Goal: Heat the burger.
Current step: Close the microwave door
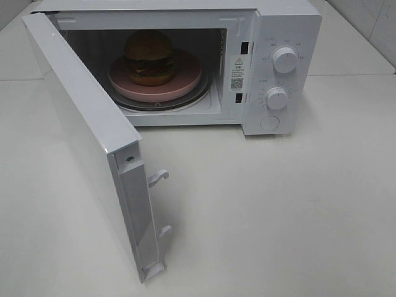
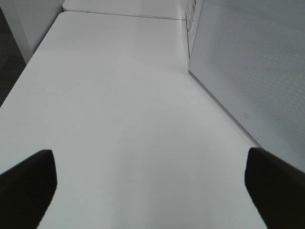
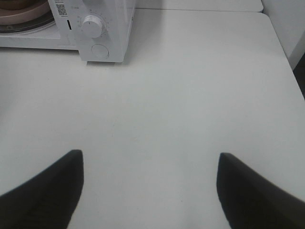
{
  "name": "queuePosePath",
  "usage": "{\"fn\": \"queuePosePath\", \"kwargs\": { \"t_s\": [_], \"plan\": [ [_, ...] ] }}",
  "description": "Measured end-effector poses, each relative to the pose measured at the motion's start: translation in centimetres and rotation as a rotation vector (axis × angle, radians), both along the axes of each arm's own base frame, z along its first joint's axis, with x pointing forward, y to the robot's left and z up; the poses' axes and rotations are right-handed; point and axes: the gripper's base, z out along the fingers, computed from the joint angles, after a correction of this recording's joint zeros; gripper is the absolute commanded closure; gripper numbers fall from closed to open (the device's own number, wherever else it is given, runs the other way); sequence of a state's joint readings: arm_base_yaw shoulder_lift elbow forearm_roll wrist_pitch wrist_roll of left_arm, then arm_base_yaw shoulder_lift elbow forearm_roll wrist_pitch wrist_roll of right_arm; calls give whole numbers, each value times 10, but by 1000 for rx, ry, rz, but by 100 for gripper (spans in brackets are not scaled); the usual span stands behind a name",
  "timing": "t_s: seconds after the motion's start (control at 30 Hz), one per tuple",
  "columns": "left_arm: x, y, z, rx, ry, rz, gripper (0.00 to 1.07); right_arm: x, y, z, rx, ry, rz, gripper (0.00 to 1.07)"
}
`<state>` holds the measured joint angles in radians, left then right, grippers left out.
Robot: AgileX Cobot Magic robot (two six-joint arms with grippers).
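The burger (image 1: 149, 57) is inside the microwave (image 1: 291, 25), in the open cooking chamber; it sits on a pink plate (image 1: 185, 83), a little toward the back of it, and the plate lies on the glass turntable (image 1: 199, 101). The burger stands upright, with the top bun upward and the dark patty and the layers under it; because it is round, no long side can be told, and its stack axis is vertical, not tilted.

The door (image 1: 80, 130) is swung wide open to the left side of the exterior high view; two white latch hooks (image 1: 158, 177) stick out from its free edge. On the panel at the right of the chamber there are an upper knob (image 1: 284, 59) and a lower knob (image 1: 276, 98).

The left tool (image 2: 150, 164) hangs above the bare worktop (image 1: 278, 210), its fingers spread wide, nothing between them; the door is beside it. The right tool (image 3: 150, 162) is also spread wide and holds nothing; it is over the worktop in front of the microwave, well apart from it.
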<state>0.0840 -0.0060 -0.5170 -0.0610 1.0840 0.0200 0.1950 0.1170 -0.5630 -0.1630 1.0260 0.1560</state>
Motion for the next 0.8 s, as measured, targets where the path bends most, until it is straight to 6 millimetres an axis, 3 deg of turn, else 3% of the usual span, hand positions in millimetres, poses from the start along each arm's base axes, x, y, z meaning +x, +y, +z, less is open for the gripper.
{"fn": "queuePosePath", "kwargs": {
  "t_s": [0.33, 0.8],
  "plan": [
    [0, 0, 0, 0, 0, 0, 7, -10, -2, -15, -6, -96, 18, 32],
    [0, 0, 0, 0, 0, 0, 7, -9, -1, -16, -6, -100, 19, 39]
  ]
}}
